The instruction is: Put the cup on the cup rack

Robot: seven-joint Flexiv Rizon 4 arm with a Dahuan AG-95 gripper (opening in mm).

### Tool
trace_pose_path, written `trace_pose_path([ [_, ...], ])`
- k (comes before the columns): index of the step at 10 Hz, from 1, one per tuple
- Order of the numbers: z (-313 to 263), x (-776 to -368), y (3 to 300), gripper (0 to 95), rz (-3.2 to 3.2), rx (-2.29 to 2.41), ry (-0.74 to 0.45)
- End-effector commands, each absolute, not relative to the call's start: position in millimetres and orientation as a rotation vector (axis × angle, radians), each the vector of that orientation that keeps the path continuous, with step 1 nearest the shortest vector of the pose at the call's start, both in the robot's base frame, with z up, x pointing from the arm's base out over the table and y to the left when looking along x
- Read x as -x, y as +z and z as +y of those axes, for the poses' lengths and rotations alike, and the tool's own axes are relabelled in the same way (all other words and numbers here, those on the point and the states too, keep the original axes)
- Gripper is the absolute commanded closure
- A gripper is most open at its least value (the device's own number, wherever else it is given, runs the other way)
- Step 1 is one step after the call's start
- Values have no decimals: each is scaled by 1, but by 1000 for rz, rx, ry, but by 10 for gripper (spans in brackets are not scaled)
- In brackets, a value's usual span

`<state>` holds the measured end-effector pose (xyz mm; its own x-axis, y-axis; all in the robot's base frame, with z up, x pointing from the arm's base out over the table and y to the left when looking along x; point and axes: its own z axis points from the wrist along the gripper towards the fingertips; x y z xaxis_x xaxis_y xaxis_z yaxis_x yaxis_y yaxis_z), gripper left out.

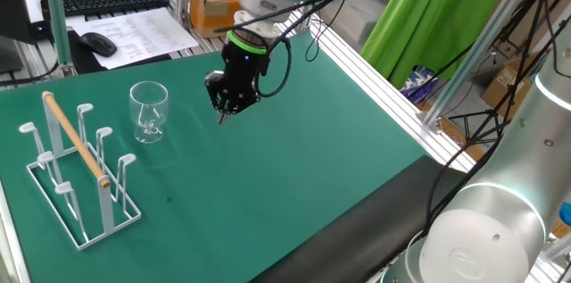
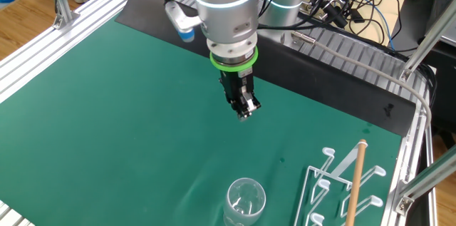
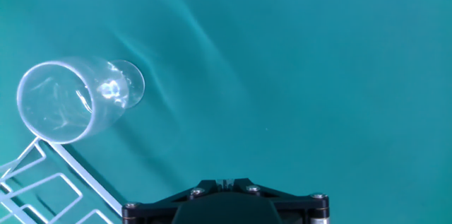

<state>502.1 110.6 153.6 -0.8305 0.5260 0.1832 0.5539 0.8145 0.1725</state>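
Note:
The cup [image 1: 148,111] is a clear glass goblet standing upright on the green mat, just right of the cup rack [image 1: 78,171]. The other fixed view shows the cup [image 2: 245,200] at the bottom edge with the cup rack [image 2: 347,190] to its right. In the hand view the cup [image 3: 69,99] lies at the left and a corner of the cup rack [image 3: 53,188] shows at bottom left. My gripper [image 1: 223,115] hangs above the mat to the right of the cup, apart from it, shut with nothing in it. The gripper [image 2: 244,114] points down at bare mat.
A keyboard [image 1: 111,0], a mouse [image 1: 96,44] and papers lie on the desk behind the mat. Aluminium frame rails [image 1: 375,73] border the mat's right side. My own arm's base [image 1: 486,229] stands at the near right corner.

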Motion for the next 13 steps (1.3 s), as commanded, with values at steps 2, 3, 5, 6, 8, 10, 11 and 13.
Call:
trace_pose_path([
  [2, 111, -502, 153, 950, -2876, 852, -328],
  [3, 111, -502, 153, 950, -2877, 851, -325],
  [5, 111, -502, 153, 950, -2892, 815, -277],
  [6, 111, -502, 153, 950, -2908, 743, -182],
  [8, 111, -502, 153, 950, -2909, 673, -209],
  [10, 111, -502, 153, 950, -2917, 558, -244],
  [11, 111, -502, 153, 950, -2915, 522, -314],
  [13, 111, -502, 153, 950, -2931, 446, -320],
])
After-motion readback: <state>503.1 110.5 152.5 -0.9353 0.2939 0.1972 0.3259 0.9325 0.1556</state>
